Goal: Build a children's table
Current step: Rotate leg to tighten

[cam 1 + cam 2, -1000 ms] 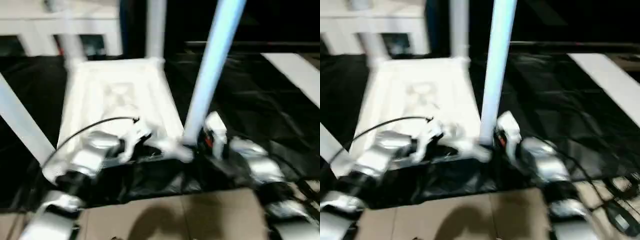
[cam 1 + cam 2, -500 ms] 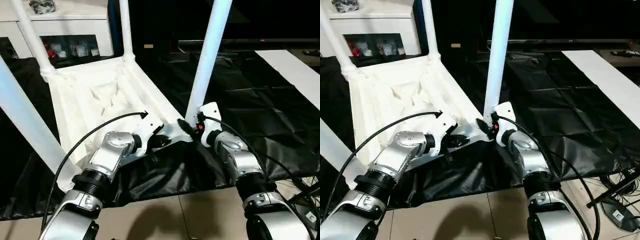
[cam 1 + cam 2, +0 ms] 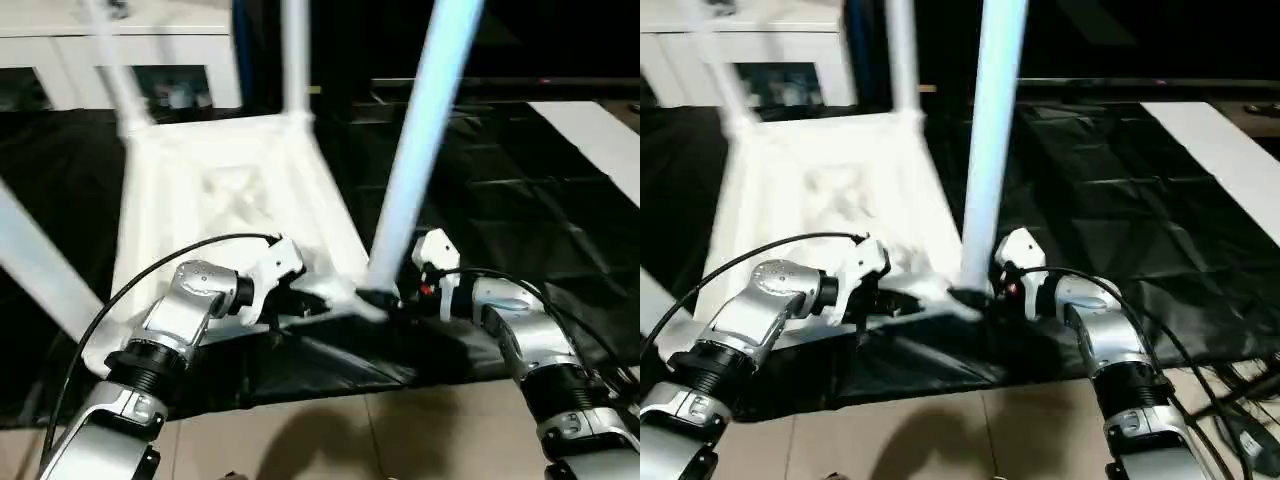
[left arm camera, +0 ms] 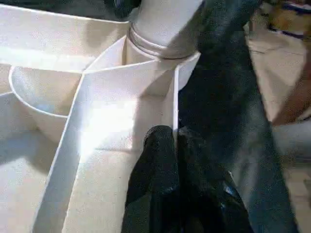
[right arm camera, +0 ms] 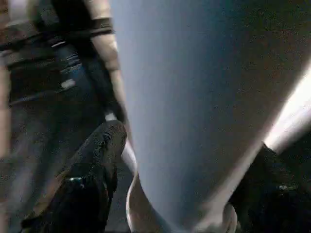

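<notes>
a: where's the all-white plastic children's table (image 3: 230, 190)?
b: upside down on the black sheet (image 3: 520, 190), legs up.
a: nearest leg (image 3: 425, 150)?
b: upright between the right gripper (image 5: 175, 194) fingers, spread around it; left gripper (image 4: 167, 145) fingers pressed together beside its socket.

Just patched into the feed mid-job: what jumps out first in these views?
The white table top lies upside down on the black sheet, ribs showing, with legs standing up from its corners. The near leg rises tall in front of the robot, and the right end effector straddles its base, one finger on each side. The left end effector sits shut on the rim right beside that corner socket.
</notes>
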`<state>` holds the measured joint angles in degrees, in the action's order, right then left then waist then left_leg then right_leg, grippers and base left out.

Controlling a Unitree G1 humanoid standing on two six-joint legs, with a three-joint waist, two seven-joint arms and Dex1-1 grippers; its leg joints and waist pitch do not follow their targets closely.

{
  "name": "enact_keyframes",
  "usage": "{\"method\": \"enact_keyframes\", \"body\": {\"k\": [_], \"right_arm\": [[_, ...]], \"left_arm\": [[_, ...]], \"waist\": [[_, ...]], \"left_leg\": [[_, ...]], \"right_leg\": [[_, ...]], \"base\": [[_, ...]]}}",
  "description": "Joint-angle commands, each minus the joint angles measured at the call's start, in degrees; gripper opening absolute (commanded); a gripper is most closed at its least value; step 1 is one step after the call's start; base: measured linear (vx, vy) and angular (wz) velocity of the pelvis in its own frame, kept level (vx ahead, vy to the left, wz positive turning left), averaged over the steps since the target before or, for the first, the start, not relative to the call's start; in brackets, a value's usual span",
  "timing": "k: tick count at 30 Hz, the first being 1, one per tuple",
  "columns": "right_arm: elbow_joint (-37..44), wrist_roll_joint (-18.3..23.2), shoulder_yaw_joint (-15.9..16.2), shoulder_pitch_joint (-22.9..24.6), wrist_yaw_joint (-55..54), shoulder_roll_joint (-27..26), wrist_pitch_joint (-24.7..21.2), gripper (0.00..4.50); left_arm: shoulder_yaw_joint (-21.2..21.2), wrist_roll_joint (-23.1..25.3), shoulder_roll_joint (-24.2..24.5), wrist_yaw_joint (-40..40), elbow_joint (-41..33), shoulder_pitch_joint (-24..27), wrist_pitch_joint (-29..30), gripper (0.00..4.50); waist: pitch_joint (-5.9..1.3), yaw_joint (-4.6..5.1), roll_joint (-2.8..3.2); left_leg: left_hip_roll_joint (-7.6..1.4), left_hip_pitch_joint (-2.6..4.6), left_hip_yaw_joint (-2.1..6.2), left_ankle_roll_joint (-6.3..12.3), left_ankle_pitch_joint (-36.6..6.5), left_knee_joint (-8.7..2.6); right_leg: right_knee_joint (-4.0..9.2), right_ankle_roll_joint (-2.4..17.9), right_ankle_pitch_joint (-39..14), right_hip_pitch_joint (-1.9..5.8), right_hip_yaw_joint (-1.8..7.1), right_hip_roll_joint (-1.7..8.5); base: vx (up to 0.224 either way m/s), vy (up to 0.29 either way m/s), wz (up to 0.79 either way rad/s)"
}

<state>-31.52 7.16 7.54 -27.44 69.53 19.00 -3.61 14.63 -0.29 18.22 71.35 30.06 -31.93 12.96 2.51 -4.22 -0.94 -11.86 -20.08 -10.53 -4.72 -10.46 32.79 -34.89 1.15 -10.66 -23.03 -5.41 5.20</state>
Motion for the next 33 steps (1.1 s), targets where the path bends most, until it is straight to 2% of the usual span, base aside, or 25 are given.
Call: {"method": "enact_keyframes", "body": {"k": [1, 5, 8, 12, 16, 20, 21, 23, 24, 25, 26, 27, 29, 30, 31, 33], "right_arm": [[1.2, 0.3, 5.5, 2.0, 6.8, -0.6, -2.2, 2.78], [1.2, -0.3, 6.7, 2.1, 7.9, -0.1, -2.5, 2.55], [1.5, -0.4, 7.3, 2.3, 8.7, -0.2, -3.0, 2.32], [2.6, -0.1, 8.1, 2.8, 9.9, -0.1, -4.0, 2.07], [3.4, 0.0, 8.6, 3.2, 10.8, 0.1, -4.5, 2.04], [3.3, -0.2, 8.1, 4.2, 8.2, -1.2, -4.4, 2.03], [2.2, -0.4, 6.9, 4.1, 4.7, -2.6, -4.0, 2.03], [-1.4, -1.6, 3.9, 3.0, -5.4, -6.2, -3.9, 2.02], [-3.9, -2.3, 2.3, 2.0, -11.2, -8.1, -3.9, 2.02], [-5.1, -2.6, 1.6, 1.5, -14.3, -9.0, -4.0, 1.99], [-5.7, -2.8, 1.2, 1.3, -15.8, -9.5, -4.0, 1.98], [-7.0, -3.1, 0.5, 0.6, -19.1, -10.7, -4.1, 1.97], [-9.2, -3.6, -0.7, -0.8, -25.2, -12.8, -4.6, 1.96], [-11.1, -4.3, -1.3, -2.2, -30.0, -14.5, -4.7, 1.96], [-12.2, -4.8, -1.5, -3.2, -33.1, -15.7, -4.8, 1.96], [-12.5, -4.9, -1.6, -3.5, -33.8, -16.0, -4.7, 1.96]], "left_arm": [[-0.2, -2.2, -0.9, 0.4, 0.0, -2.2, -1.6, 0.00], [-0.4, -2.2, -0.3, 0.8, 1.1, -2.4, -2.0, 0.00], [-0.5, -2.3, -0.1, 0.8, 1.4, -2.4, -2.1, 0.00], [-0.7, -2.0, 0.1, 1.0, 1.6, -2.3, -2.5, 0.00], [-1.0, -1.7, 0.1, 0.3, 2.0, -2.2, -2.9, 0.00], [-3.0, -0.9, -2.0, -6.7, 2.5, -2.5, -2.2, 0.00], [-3.5, -0.6, -3.1, -9.6, 2.0, -2.4, -1.3, 0.00], [-4.2, 0.3, -5.1, -14.7, 0.8, -2.1, 0.3, 0.00], [-4.3, 0.8, -6.4, -17.3, 0.0, -1.9, 1.4, 0.00], [-4.3, 1.1, -7.1, -18.6, -0.3, -1.8, 1.9, 0.00], [-4.3, 1.2, -7.5, -19.1, -0.5, -1.8, 2.2, 0.00], [-4.3, 1.4, -8.3, -20.2, -1.0, -1.8, 2.9, 0.00], [-4.3, 1.8, -10.0, -22.5, -1.5, -1.9, 3.8, 0.00], [-3.9, 2.1, -11.2, -23.6, -1.9, -2.1, 4.0, 0.00], [-3.6, 2.4, -12.1, -24.4, -1.9, -2.2, 3.9, 0.00], [-3.5, 2.5, -12.3, -24.5, -1.9, -2.2, 3.7, 0.00]], "waist": [[-3.25, -0.21, 0.24], [-3.23, -0.76, -0.02], [-3.23, -0.79, -0.20], [-3.22, -0.85, -0.26], [-3.17, -0.96, -0.15], [-3.17, -1.06, -0.21], [-3.16, -1.14, -0.16], [-2.90, -0.94, 0.02], [-2.69, -0.49, -0.05], [-2.69, -0.23, 0.02], [-2.62, 0.27, -0.07], [-2.62, 0.43, 0.28], [-2.67, 1.15, 0.00], [-2.69, 1.55, 0.20], [-2.73, 1.97, 0.17], [-2.84, 2.20, 0.17]], "left_leg": [[-1.89, 0.12, 0.17, 4.62, -11.8, -3.35], [-1.75, 0.12, 0.18, 3.82, -11.6, -3.37], [-1.71, 0.08, 0.21, 3.50, -11.6, -3.40], [-1.66, -0.02, 0.24, 3.59, -11.2, -3.38], [-1.71, 0.06, 0.25, 3.48, -11.5, -3.44], [-1.65, 0.09, 0.22, 3.60, -11.5, -3.41], [-1.62, 0.09, 0.21, 3.60, -11.7, -3.39], [-1.62, 0.31, 0.36, 2.43, -13.8, -3.64], [-1.48, 0.16, 0.54, 1.48, -15.1, -3.83], [-1.45, 0.38, 0.68, 0.70, -16.3, -3.85], [-1.38, 0.15, 0.94, 0.31, -17.2, -3.98], [-1.40, 0.13, 1.07, 0.06, -17.5, -4.04], [-1.21, 0.15, 1.10, 0.33, -18.7, -3.94], [-1.22, 0.13, 1.11, 0.16, -18.7, -3.94], [-1.09, -0.03, 1.30, 0.13, -18.9, -3.95], [-1.06, -0.19, 1.22, 0.70, -18.3, -3.89]], "right_leg": [[4.14, 14.0, -8.9, 3.12, 3.12, 3.02], [4.28, 13.1, -10.6, 3.13, 3.13, 3.26], [4.40, 12.5, -11.8, 3.15, 3.13, 3.27], [4.44, 11.8, -12.4, 3.17, 3.11, 3.26], [4.56, 11.4, -13.5, 3.06, 3.11, 3.25], [4.59, 11.4, -13.4, 3.02, 3.09, 3.27], [4.65, 11.2, -14.0, 3.03, 3.07, 3.31], [5.24, 10.2, -18.9, 2.70, 3.07, 3.50], [5.58, 9.0, -22.8, 2.76, 2.93, 3.53], [5.93, 7.9, -25.8, 2.56, 2.84, 3.58], [6.10, 6.9, -28.0, 2.74, 2.63, 3.59], [6.14, 6.5, -28.5, 2.74, 2.60, 3.64], [6.48, 5.8, -29.2, 2.53, 2.53, 3.46], [6.54, 6.0, -28.8, 2.32, 2.61, 3.45], [6.44, 6.1, -28.7, 2.50, 2.39, 3.37], [6.43, 6.2, -27.0, 2.50, 2.53, 3.31]], "base": [[0.000, 0.000, 0.00], [0.000, 0.000, 0.00], [0.000, 0.000, 0.00], [0.000, 0.000, 0.00], [0.000, 0.000, 0.00], [0.000, 0.000, 0.00], [0.000, 0.000, 0.00], [0.000, 0.000, 0.00], [0.000, 0.000, 0.00], [0.000, 0.000, 0.00], [0.000, 0.000, 0.00], [0.000, 0.000, 0.00], [0.000, 0.000, 0.00], [0.000, 0.000, 0.00], [0.000, 0.000, 0.00], [0.000, 0.000, 0.00]]}}
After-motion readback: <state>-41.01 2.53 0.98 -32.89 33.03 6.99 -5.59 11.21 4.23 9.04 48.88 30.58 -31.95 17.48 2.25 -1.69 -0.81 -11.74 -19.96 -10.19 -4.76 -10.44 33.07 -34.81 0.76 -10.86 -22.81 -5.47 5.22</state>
